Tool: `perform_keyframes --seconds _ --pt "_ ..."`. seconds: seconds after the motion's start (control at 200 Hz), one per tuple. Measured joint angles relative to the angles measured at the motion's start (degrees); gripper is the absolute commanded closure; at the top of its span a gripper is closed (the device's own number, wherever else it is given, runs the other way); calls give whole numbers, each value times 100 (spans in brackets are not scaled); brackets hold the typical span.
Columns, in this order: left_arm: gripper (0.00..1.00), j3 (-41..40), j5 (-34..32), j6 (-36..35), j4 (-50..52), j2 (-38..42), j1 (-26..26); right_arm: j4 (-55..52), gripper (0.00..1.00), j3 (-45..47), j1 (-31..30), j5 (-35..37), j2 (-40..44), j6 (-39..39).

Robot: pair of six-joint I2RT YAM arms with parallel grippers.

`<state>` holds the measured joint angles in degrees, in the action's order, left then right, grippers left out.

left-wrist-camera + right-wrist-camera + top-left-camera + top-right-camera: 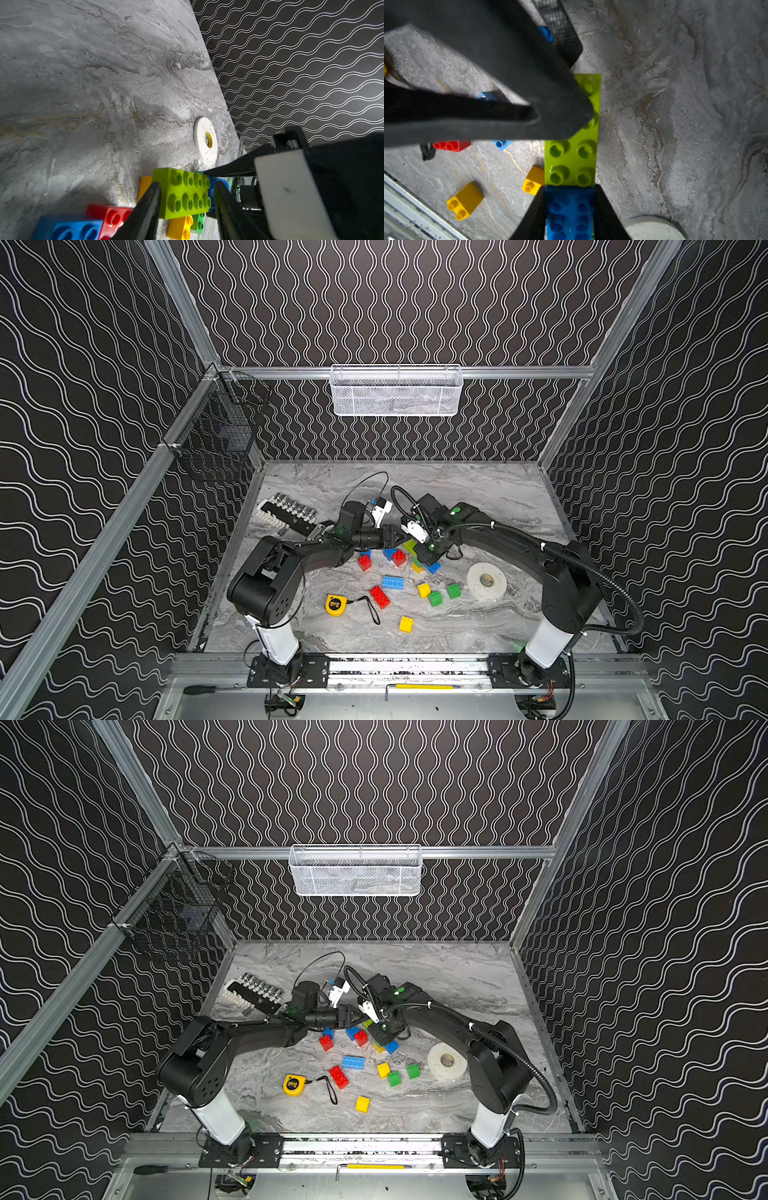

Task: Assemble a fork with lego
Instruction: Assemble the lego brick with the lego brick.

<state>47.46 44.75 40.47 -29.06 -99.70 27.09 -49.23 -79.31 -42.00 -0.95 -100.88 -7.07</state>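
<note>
About the middle of the marble table the two grippers meet over the lego. The right gripper is clamped on a blue brick, with a finger flat on either side. A lime-green oblong brick butts end to end against that blue one. The left gripper has its jaws set narrow about the lime-green oblong brick. One finger lies against its side and the other shows a sliver of blue beside it, so I cannot tell whether it truly grips.

Loose bricks lie from the centre toward 6 o'clock: a red square brick, a blue oblong, a red oblong, a green brick just beside a yellow one, and a lone yellow brick nearest 6. Around them sit three other things: a yellow tape measure at 7 o'clock, a white tape roll at 4, and a socket rack at 10.
</note>
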Motion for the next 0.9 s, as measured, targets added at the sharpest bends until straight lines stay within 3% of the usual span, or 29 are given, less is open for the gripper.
perform_keyframes --seconds 0.24,0.896 --pt "53 9 0 -4 4 0 4 -125 100 -118 7 -59 -118 0" --pt "46 2 0 -17 92 -66 20 -269 100 -260 -111 188 -225 42"
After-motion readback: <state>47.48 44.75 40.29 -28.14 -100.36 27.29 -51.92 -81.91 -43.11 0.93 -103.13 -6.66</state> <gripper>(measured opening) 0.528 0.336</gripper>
